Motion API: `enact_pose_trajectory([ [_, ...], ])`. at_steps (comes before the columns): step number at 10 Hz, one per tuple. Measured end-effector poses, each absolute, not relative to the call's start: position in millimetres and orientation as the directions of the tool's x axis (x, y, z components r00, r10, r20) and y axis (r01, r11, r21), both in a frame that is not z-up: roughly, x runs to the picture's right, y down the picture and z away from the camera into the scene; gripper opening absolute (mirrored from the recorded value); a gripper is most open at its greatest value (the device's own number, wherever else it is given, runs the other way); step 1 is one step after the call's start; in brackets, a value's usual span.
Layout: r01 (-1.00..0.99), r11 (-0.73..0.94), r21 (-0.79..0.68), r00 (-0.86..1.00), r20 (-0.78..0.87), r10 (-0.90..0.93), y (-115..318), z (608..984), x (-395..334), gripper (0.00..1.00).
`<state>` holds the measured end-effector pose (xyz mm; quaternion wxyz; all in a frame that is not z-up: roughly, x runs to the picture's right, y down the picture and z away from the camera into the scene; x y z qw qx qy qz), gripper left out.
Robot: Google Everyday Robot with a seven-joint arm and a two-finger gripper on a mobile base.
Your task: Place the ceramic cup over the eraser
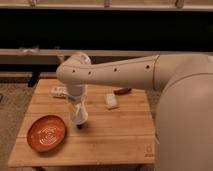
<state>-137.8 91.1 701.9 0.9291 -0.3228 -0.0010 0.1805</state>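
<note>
My gripper hangs from the white arm over the left middle of the wooden table. It is opening around the ceramic cup, a small white tapered shape held low over the board. Directly under the cup only a dark sliver of the eraser shows, and the rest of it is hidden by the cup. I cannot tell whether the cup touches the table.
An orange plate lies at the front left. A clear labelled bottle lies at the back left behind the arm. A white block and a red-brown curved item sit at the back middle.
</note>
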Motion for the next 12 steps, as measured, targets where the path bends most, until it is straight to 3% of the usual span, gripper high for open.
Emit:
enact_pose_trajectory([
  [5,-0.329,0.735,-0.593,0.938,-0.113,0.329,106.9,727.9,-149.1,0.75],
  [7,-0.323,0.742,-0.588,0.94,-0.109,0.323,111.9,735.2,-151.1,0.8],
  [12,-0.333,0.752,-0.568,0.936,-0.105,0.335,104.7,734.6,-142.4,0.8],
])
